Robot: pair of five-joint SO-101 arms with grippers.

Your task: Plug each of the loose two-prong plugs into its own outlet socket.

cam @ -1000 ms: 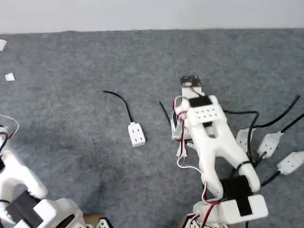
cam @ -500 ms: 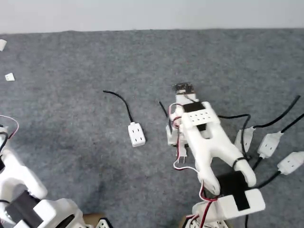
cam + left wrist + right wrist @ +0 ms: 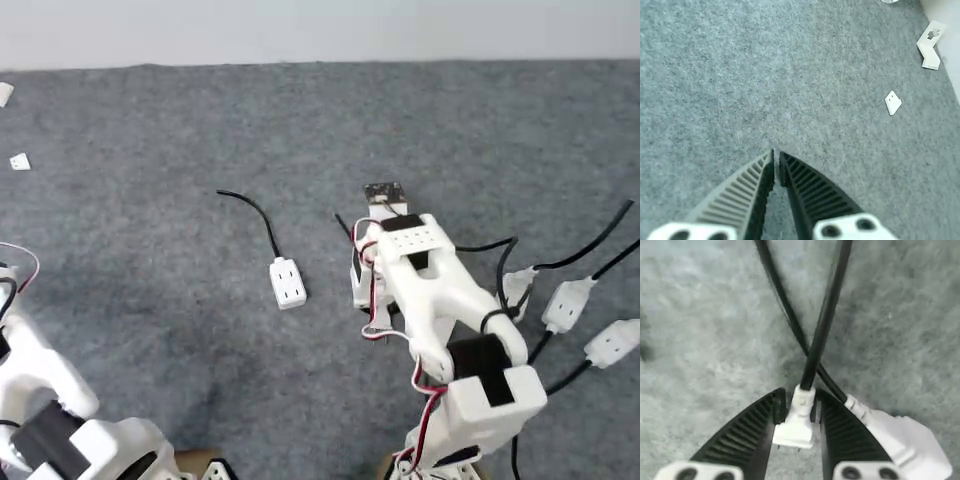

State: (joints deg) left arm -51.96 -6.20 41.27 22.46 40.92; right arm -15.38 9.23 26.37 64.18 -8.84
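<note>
Clamping a plug [image 3: 792, 432], right tool [image 3: 799, 396] faces crossed cords [image 3: 826, 315]; left tool [image 3: 776, 155] pressed together

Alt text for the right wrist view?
The right tool clamps a white two-prong plug between its black ribbed fingers above grey carpet. The plug's black cord crosses another black cord leading to a second white connector.

Right arm [image 3: 440, 300] forward, right fingers [image 3: 751, 434] clamped on a plug [image 3: 796, 429]; left arm [image 3: 45, 405] folded back, left fingers [image 3: 746, 194] together.

High cam fixed, steep down over whole grey mat [image 3: 150, 120]; L/R wrist cams close behind left gripper [image 3: 776, 154], right gripper [image 3: 800, 392], facing same mat.
</note>
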